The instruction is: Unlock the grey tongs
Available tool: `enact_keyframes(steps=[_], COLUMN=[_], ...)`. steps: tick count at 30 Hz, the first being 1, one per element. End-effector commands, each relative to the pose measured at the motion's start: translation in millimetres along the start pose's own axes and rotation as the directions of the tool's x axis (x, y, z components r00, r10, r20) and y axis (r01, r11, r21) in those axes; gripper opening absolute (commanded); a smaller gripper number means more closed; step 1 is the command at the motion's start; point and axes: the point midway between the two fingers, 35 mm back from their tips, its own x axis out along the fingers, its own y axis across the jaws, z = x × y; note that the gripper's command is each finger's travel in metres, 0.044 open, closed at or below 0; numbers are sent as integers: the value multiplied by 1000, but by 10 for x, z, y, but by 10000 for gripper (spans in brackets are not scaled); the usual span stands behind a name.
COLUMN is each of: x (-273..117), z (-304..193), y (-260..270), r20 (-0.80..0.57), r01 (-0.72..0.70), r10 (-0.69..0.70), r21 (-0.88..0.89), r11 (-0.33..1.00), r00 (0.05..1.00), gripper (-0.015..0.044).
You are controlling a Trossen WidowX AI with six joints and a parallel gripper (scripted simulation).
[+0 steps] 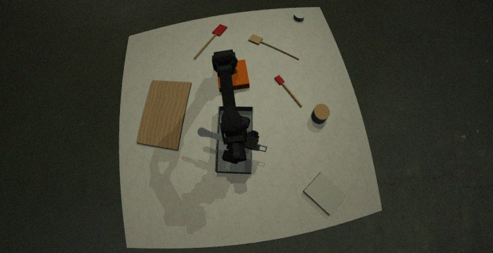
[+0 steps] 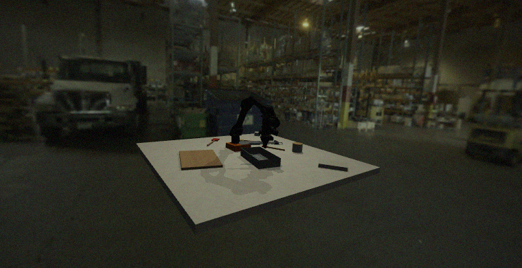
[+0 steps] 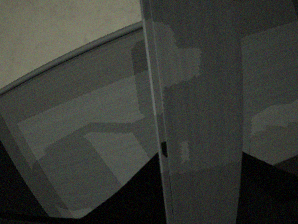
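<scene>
My gripper (image 2: 265, 145) (image 3: 192, 155) is shut on the grey tongs (image 1: 207, 132) (image 2: 251, 142) (image 3: 200, 100) and holds them above the roasting tin. The tongs lie roughly level across the tin, with the rounded tips to the left and the ring end to the right in the top view. Their two arms look close together; the arm hides their middle. The dark grey roasting tin (image 1: 220, 167) (image 2: 270, 163) (image 3: 100, 61) stands on the table below. The wooden board (image 1: 161, 113) (image 2: 198, 159) lies to the left of the tin, with nothing on it.
The orange base block (image 1: 242, 73) is behind the tin. Two red-headed tools (image 1: 219, 30) (image 1: 291, 94) and a wooden spatula (image 1: 255, 39) lie around it. A round wood-topped pot (image 1: 321, 112) stands right, a pale square block (image 1: 324, 192) front right, a small round item (image 1: 298, 16) back right.
</scene>
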Motion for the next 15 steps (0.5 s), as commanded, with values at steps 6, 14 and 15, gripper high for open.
enact_keyframes(steps=[6,14,15], x=[-199,-346,-364], z=[-589,-1137,-1206], y=[-241,-348,-355], r20=[1,-4,-4], r01=[16,21,21], r10=[-17,-21,-21], r21=[196,359,379], r11=[980,933,925], r00=[1000,1000,1000], gripper=[-150,-150,-150])
